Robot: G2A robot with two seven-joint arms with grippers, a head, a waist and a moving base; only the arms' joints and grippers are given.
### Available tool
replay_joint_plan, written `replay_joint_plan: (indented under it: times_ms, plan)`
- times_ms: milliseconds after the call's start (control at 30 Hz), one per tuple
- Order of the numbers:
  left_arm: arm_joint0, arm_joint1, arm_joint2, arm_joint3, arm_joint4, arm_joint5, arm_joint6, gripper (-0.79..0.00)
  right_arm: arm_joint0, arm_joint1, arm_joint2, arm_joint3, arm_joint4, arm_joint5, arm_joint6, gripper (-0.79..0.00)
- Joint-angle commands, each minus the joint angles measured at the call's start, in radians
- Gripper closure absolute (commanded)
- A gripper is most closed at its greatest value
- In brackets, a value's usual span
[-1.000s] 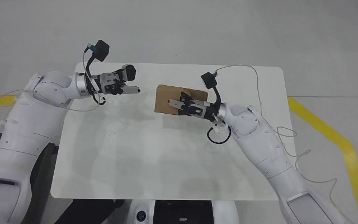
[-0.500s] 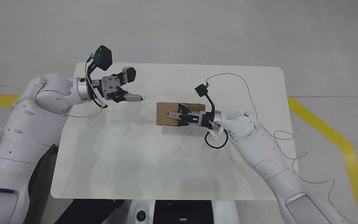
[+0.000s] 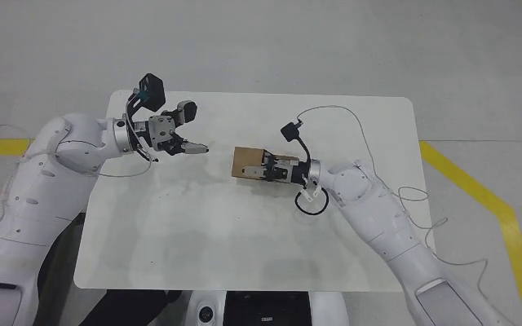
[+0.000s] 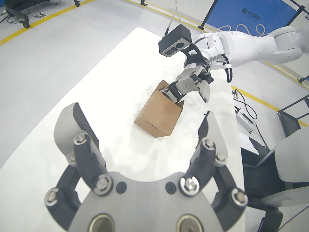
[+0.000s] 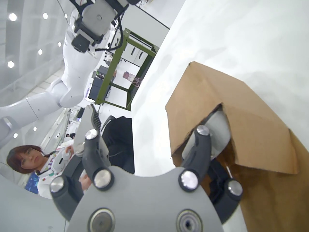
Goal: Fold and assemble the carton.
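Right arm: my right gripper [image 3: 261,170] is still moving at the open mouth of the brown cardboard carton [image 3: 244,160]. Its fingers are spread apart and nothing is clamped. One grey finger [image 5: 217,126] is tucked inside the box under a folded-in flap. The other finger [image 5: 87,126] stands outside in free air, and a carton wall sits between the two.
Carton: it lies on its side on the white rounded-corner table [image 3: 245,253], roughly mid-table and a touch toward my right arm's side. The open end faces the right gripper. From my left wrist camera, the end turned toward that arm looks closed, with a short slit cut in it. One broad brown panel faces up. Whether the inside finger presses on the cardboard, I cannot tell.
Left arm: my left gripper [image 3: 192,129] hovers over the table's left part, fingers wide apart, released and holding nothing. It points toward the carton and is well apart from it, with white tabletop between them.
Cables: a black cable loop [image 3: 311,202] hangs at my right wrist, low over the table and near the carton's open end. A thin white cable [image 3: 342,109] arcs above the far right part of the tabletop.
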Motion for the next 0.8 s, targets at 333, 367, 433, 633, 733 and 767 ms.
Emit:
replay_joint_plan:
  times_ms: [333,367,433,633,733,767]
  plan:
    - [0.006,0.013,0.034,-0.015,0.132,0.0,0.133,-0.785,-0.064,0.041,0.096,-0.103,-0.014,0.029,0.068,-0.785]
    - [0.004,0.014,0.039,-0.017,0.154,0.0,0.149,-0.785,-0.069,0.045,0.105,-0.113,-0.017,0.031,0.075,-0.785]
    - [0.004,0.013,0.053,-0.024,0.215,0.0,0.191,-0.785,-0.078,0.053,0.124,-0.138,-0.033,0.03,0.091,-0.785]
    - [0.001,0.005,0.107,-0.014,0.474,0.0,0.413,-0.785,-0.094,0.079,0.187,-0.22,-0.097,0.023,0.136,-0.785]
    - [-0.001,-0.005,0.136,0.008,0.608,0.0,0.552,-0.785,-0.094,0.089,0.211,-0.242,-0.115,0.007,0.163,-0.785]
    - [-0.002,-0.009,0.144,0.014,0.661,0.0,0.599,-0.785,-0.089,0.094,0.222,-0.243,-0.137,0.007,0.169,-0.785]
